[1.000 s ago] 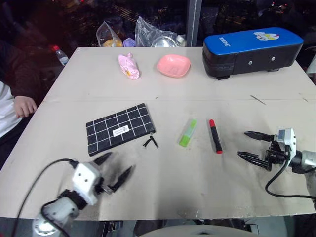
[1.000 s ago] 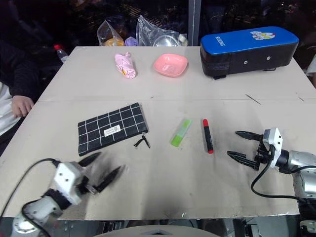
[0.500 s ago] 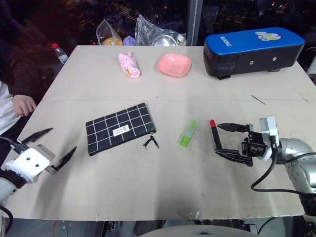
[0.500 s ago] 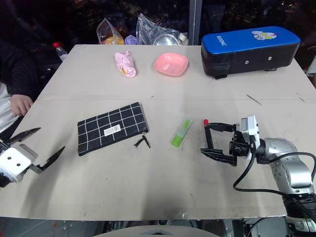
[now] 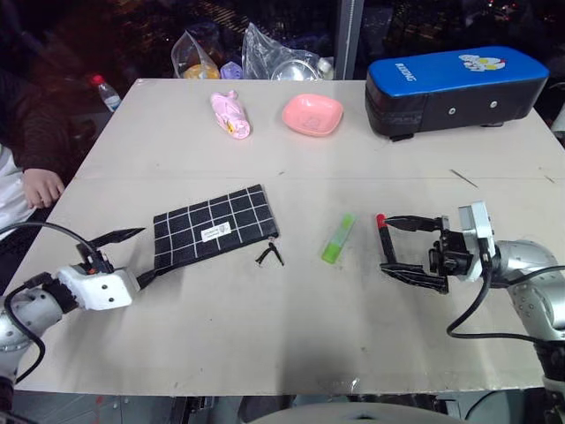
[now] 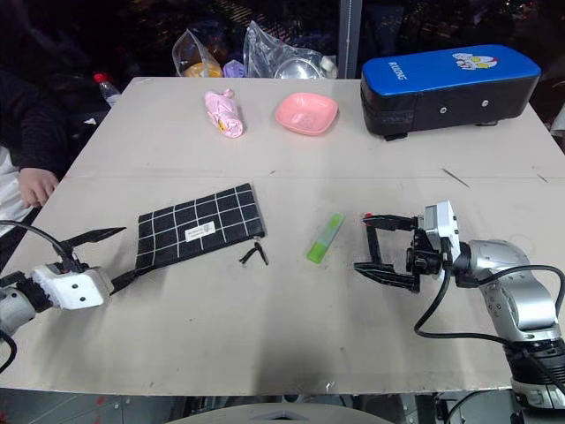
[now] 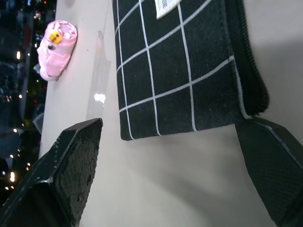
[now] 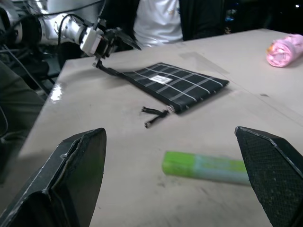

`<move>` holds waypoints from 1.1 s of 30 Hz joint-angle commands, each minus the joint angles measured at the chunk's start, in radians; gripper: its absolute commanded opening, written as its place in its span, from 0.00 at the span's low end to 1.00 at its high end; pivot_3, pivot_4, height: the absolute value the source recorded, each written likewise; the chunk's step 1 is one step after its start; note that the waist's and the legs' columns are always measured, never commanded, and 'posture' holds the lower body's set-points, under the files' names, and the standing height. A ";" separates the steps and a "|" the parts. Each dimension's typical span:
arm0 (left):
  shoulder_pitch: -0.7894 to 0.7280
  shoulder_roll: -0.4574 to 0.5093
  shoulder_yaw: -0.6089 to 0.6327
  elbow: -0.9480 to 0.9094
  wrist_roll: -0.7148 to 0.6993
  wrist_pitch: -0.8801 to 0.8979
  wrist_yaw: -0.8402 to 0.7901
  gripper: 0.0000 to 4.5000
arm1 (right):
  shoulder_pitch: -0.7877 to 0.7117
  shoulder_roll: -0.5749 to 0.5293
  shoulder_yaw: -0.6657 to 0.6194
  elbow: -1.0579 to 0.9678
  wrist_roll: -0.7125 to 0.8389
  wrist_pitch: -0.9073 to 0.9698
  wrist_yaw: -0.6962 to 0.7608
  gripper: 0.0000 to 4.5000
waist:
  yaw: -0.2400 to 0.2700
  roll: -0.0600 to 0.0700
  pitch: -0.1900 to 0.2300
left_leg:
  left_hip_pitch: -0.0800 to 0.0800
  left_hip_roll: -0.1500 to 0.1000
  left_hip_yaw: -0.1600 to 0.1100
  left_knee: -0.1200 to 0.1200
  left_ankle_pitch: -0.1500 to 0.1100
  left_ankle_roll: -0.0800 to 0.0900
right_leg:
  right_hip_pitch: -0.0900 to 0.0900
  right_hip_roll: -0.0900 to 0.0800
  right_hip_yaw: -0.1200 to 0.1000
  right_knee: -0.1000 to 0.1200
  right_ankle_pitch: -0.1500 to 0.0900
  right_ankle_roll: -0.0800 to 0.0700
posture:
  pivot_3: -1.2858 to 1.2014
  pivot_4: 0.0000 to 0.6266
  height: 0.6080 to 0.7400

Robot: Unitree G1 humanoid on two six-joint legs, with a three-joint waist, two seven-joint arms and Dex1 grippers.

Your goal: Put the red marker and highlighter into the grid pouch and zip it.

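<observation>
Stereo head views and two wrist views of a beige counter (image 5: 291,336). The grid pouch (image 5: 214,230) lies flat left of centre, label up, its black zipper pull (image 5: 269,256) trailing off the near right corner; the zipper looks closed or nearly so, though this cannot be confirmed. The highlighter (image 5: 336,238) lies just right of the pull, and the red marker (image 5: 385,242) lies beside it, further right, the two apart and roughly parallel.

The left hand (image 5: 129,257) is spread wide and empty, its two fingers bracketing the pouch's left end without a visible grip; the lower finger appears to be at or under the pouch corner. The right hand (image 5: 410,247) is likewise wide and empty, raised above the counter, its fingers seeming in the head views to straddle the red marker from the right, red cap at the far finger.

Risks, as judged from this arrangement:
- Closing along the marker's length rather than across it could pinch its ends and let it skid or pivot toward the highlighter.
- A low, level approach may drag the near finger across the counter and nudge the marker away.
- The pouch is thin and limp; a shallow left pinch may catch one fabric layer only, so that it slides when the zipper is pulled.

Background: a pink bowl (image 5: 312,115), a pink wrapped item (image 5: 229,117), a blue-topped case (image 5: 452,87), and a person's hand (image 5: 42,187) at the left edge.
</observation>
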 commanded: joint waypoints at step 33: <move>-0.299 -0.134 -0.318 -0.130 0.088 0.106 0.138 1.00 | 0.031 0.029 -0.046 -0.006 -0.043 -0.114 -0.067 0.98 | 0.003 0.001 -0.001 | -0.001 0.000 0.001 0.010 0.003 0.005 | 0.002 0.009 -0.007 0.009 0.003 0.005 | 0.52 0.24 0.89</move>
